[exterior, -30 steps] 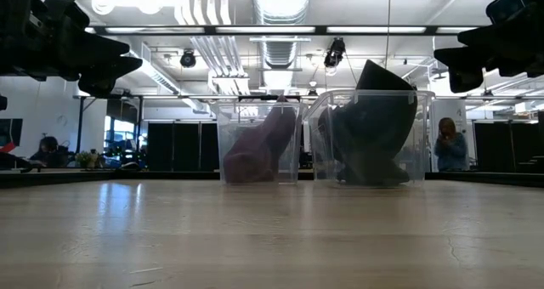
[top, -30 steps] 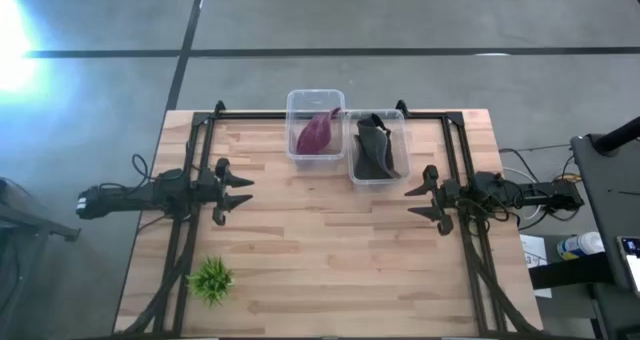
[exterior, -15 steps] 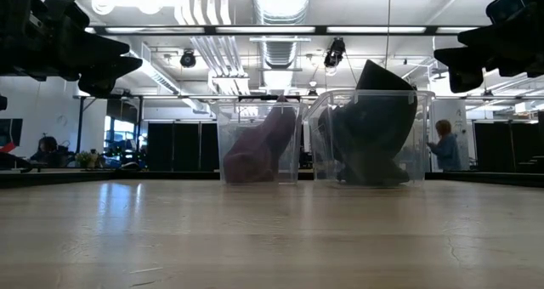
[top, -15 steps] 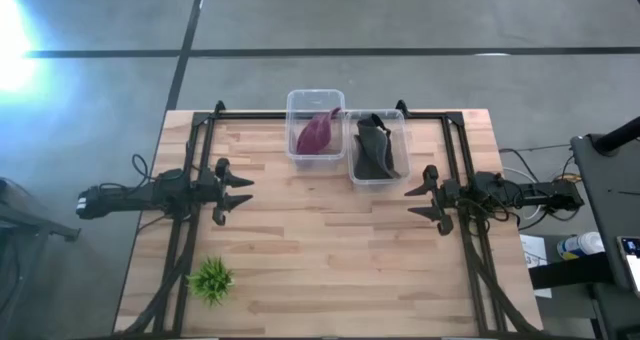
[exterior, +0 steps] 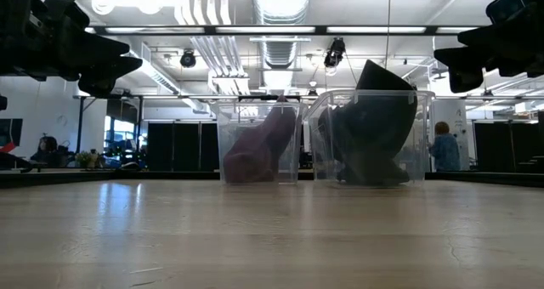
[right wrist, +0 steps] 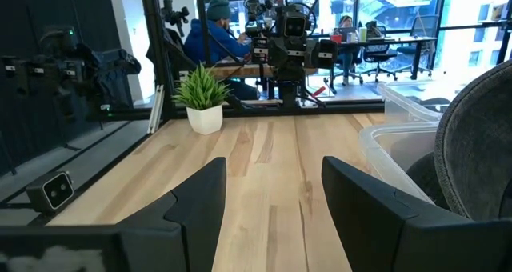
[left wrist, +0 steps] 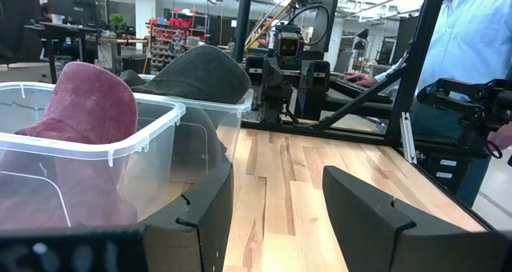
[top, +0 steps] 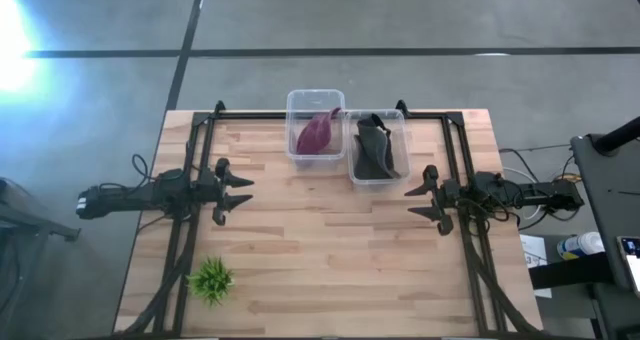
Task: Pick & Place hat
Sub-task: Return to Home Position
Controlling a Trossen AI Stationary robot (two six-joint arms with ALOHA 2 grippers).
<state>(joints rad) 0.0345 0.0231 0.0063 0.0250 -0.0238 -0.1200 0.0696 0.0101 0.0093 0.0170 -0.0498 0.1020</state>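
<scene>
A maroon hat (top: 318,133) lies inside a clear bin (top: 316,100) at the table's far middle; it also shows in the left wrist view (left wrist: 84,112). A dark grey hat (top: 375,150) stands in a second clear bin (top: 400,120) next to it, its top poking above the rim (exterior: 378,72). My left gripper (top: 240,195) is open and empty above the table's left side. My right gripper (top: 415,202) is open and empty above the right side, near the grey hat's bin.
A small green potted plant (top: 211,279) stands near the table's front left corner. The wooden table top (top: 320,250) stretches between the two arms. People show in the room beyond the table, one in a light blue shirt (left wrist: 480,40).
</scene>
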